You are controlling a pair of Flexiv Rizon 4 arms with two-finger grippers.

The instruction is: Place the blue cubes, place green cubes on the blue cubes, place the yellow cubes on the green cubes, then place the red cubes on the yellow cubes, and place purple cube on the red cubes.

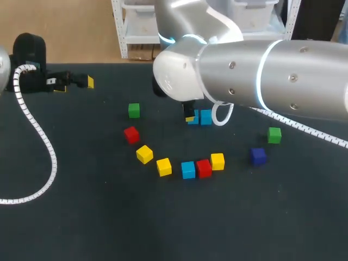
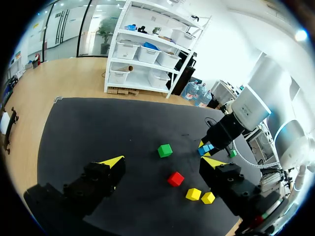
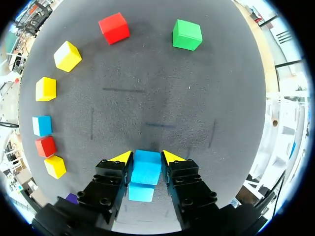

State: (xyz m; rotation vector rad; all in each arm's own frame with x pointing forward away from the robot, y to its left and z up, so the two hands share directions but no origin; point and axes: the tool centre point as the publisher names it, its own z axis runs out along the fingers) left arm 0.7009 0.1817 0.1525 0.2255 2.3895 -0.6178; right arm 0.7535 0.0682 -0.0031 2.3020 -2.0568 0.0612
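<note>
On the dark counter [image 1: 81, 217] the right tool [image 3: 147, 157] is clamped on a blue cube [image 3: 146, 169], right beside a second blue cube [image 3: 141, 192], likely forming the base row. The left tool [image 1: 76, 85] stands spread apart, parked clear at the side
</note>
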